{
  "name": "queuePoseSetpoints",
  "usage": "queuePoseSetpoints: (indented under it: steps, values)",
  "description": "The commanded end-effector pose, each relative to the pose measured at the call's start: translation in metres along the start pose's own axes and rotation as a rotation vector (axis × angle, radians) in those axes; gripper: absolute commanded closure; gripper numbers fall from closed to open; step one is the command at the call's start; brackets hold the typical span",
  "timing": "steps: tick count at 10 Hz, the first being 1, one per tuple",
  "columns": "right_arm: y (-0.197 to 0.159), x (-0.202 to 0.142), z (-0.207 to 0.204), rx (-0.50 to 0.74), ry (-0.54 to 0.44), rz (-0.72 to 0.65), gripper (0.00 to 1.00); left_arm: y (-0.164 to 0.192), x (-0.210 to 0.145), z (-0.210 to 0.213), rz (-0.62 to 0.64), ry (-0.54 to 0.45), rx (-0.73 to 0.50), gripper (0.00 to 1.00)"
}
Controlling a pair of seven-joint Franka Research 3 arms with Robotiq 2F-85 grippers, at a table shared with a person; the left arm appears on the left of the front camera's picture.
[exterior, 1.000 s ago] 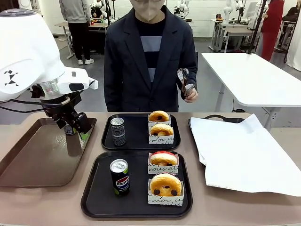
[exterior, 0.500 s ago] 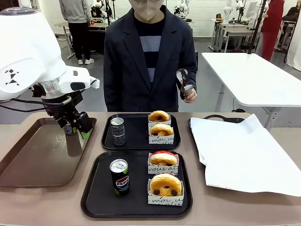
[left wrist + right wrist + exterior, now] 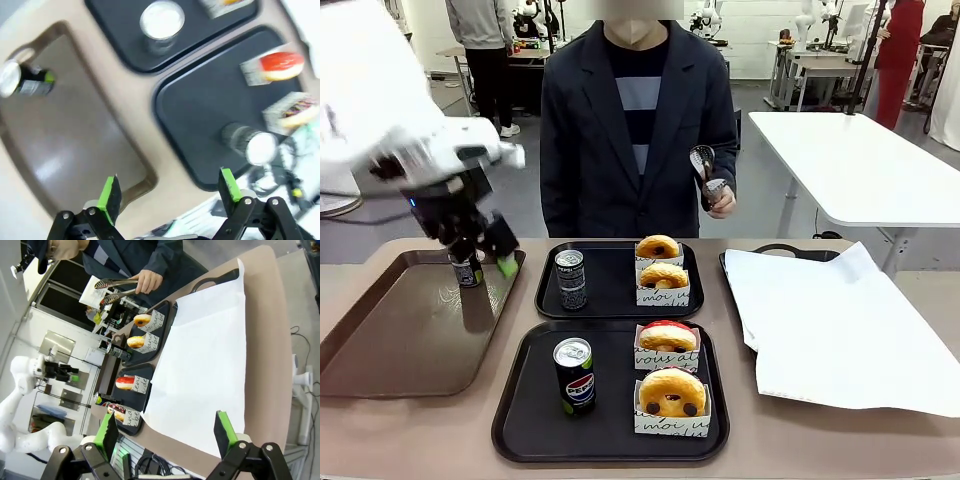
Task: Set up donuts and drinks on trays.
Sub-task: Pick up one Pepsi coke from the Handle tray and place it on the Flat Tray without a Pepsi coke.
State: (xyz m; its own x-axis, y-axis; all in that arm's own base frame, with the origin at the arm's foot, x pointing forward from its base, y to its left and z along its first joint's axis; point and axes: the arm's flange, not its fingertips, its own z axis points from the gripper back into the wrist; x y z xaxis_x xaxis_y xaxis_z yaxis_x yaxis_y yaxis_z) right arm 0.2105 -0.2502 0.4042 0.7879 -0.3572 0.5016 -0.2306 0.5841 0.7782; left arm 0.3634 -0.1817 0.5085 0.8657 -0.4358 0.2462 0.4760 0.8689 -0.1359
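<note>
Left tool (image 3: 480, 252) hangs empty, fingers spread wide, just right of the dark green-marked can (image 3: 467, 270) standing upright at the far end of the brown tray (image 3: 390, 340), left of both black trays (image 3: 615, 300); left arm nearer

Left gripper (image 3: 170, 187) jaws spread wide and empty above table, dark can with green (image 3: 27, 82) on brown tray (image 3: 75, 150), two black trays (image 3: 195, 100) with cans and sleeved donuts (image 3: 280, 65)
</note>
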Motion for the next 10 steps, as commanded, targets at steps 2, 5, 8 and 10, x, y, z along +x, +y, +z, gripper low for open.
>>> queuePoseSetpoints:
  steps: [2,5,8,10]
  values:
    - [-0.001,0.002,-0.002,0.024,-0.029,0.016,0.00,0.102,0.016,0.052,0.351,-0.143,-0.619,0.00]
    - [-0.001,0.002,-0.002,0.024,-0.029,0.016,0.00,0.207,-0.026,0.041,0.491,-0.216,-0.794,0.00]
    - [-0.001,0.002,-0.002,0.024,-0.029,0.016,0.00,0.265,-0.092,0.005,0.498,-0.219,-0.818,0.00]
    - [-0.001,0.002,-0.002,0.024,-0.029,0.016,0.00,0.294,-0.126,-0.014,0.573,-0.193,-0.812,0.00]
